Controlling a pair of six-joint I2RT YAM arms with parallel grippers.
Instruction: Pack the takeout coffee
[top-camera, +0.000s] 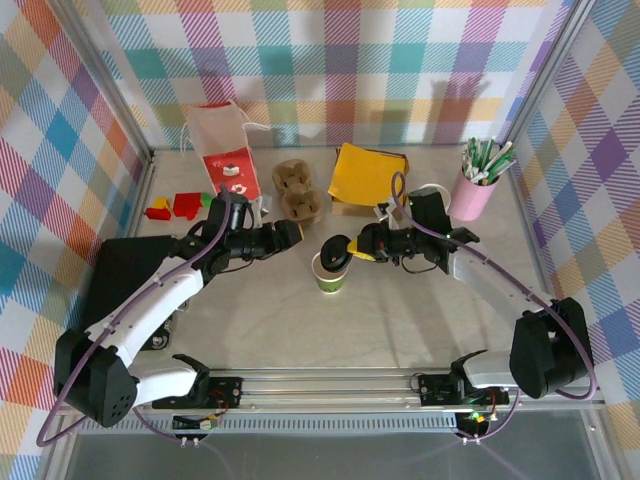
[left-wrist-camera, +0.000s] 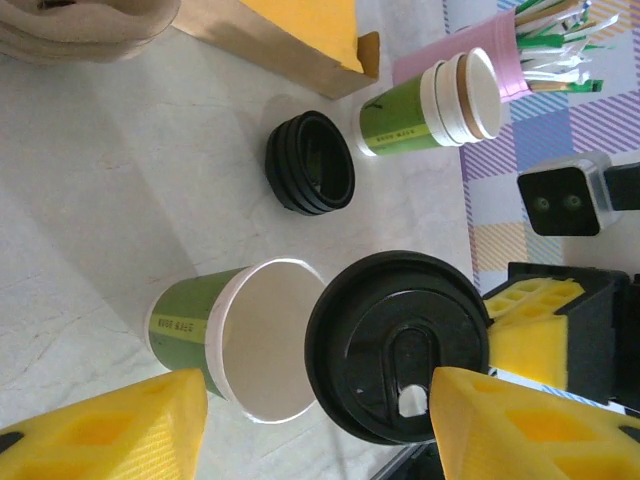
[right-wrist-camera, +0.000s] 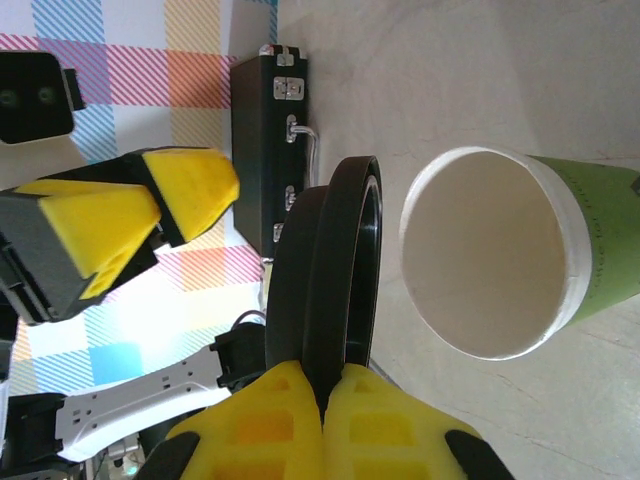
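Note:
The takeout coffee cup (top-camera: 328, 275) is a green paper cup standing upright mid-table, its cream-white mouth (left-wrist-camera: 262, 340) uncovered. My right gripper (top-camera: 358, 247) is shut on the rim of the black round lid (top-camera: 337, 252), holding it on edge just above the cup's far right rim. In the right wrist view the lid (right-wrist-camera: 335, 280) stands edge-on between the pads (right-wrist-camera: 325, 385), with the cup (right-wrist-camera: 495, 250) beside it. My left gripper (top-camera: 290, 233) hangs open just left of the cup. Its yellow fingers (left-wrist-camera: 100, 425) frame the cup and lid (left-wrist-camera: 400, 345) without touching either.
Behind the cup lie a brown pulp carrier (top-camera: 298, 190), a yellow packet (top-camera: 365, 172) and a paper bag (top-camera: 222, 150). At the back right stand a pink cup of straws (top-camera: 475, 190), spare lids (left-wrist-camera: 310, 162) and stacked spare cups (left-wrist-camera: 430, 110). A black case (top-camera: 125, 275) lies at the left.

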